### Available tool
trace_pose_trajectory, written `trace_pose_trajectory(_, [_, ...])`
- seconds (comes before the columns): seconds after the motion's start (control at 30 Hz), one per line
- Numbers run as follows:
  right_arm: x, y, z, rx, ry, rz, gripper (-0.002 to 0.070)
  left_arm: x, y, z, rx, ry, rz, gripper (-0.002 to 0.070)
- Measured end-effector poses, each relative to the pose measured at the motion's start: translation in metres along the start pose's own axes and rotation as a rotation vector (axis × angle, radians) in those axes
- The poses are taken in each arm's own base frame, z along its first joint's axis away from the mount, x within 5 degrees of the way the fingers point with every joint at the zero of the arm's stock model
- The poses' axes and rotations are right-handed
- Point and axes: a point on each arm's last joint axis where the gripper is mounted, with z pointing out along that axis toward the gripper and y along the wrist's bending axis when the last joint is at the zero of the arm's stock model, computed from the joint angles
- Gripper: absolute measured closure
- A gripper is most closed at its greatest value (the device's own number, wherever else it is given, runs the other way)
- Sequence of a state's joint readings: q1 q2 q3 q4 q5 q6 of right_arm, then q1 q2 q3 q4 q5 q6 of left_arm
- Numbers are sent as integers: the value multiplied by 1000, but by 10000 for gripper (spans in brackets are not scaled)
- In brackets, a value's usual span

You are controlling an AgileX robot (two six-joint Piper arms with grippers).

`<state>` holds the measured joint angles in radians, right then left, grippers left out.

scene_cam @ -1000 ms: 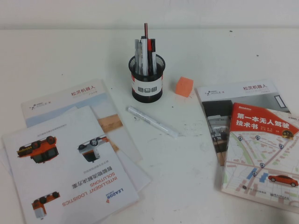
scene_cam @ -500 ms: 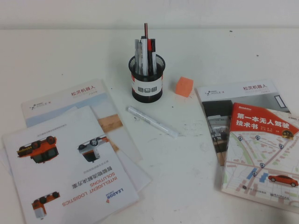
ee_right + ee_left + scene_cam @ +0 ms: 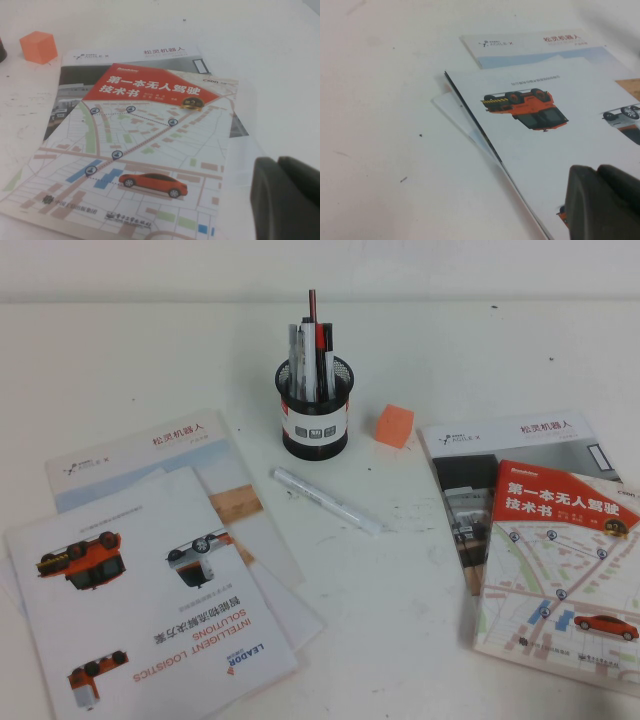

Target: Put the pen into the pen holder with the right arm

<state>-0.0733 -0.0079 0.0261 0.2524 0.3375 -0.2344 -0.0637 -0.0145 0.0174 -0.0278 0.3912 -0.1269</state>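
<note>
On the white table [image 3: 430, 350], just in front of the pen holder [image 3: 315, 412], the pen [image 3: 326, 499] lies flat and slanted, one end near the holder's base and the other pointing toward the robot's right. Neither arm shows in the high view. The right gripper [image 3: 287, 197] hangs short of the map-covered book [image 3: 135, 155] on the right side, well apart from the pen; the left gripper [image 3: 602, 200] hangs short of the brochures [image 3: 540, 130] on the left. Both pairs of jaws are together (only a dark corner of each shows).

The reach has not begun, I judge. To do it well, the right arm should reach in front of the orange cube [image 3: 394, 425], turn its jaws across the pen's slant, and grip near the middle so the pen balances. The holder already bristles with other pens, so aim for a free gap.
</note>
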Motion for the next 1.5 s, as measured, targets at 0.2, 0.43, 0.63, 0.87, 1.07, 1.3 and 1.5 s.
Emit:
trace_pose_trajectory(0.2, [0,0,0,0,0,0,696,0,0,0,0,0,0,678])
trace_pose_trajectory(0.43, [0,0,0,0,0,0,696,0,0,0,0,0,0,678])
trace_pose_trajectory(0.63, [0,0,0,-1,0,2,696,0,0,0,0,0,0,678])
trace_pose_trajectory(0.87, [-14,11,-2,-164,-121,622,696,0,0,0,0,0,0,678])
trace_pose_trajectory(1.07, [-28,0,-4,-197,-281,1242,696,0,0,0,0,0,0,678])
trace_pose_trajectory(1.3, [-28,-20,-7,-17,-419,1282,696,0,0,0,0,0,0,678])
trace_pose_trajectory(1.5, [-28,5,-4,-236,-249,1179,696,0,0,0,0,0,0,678])
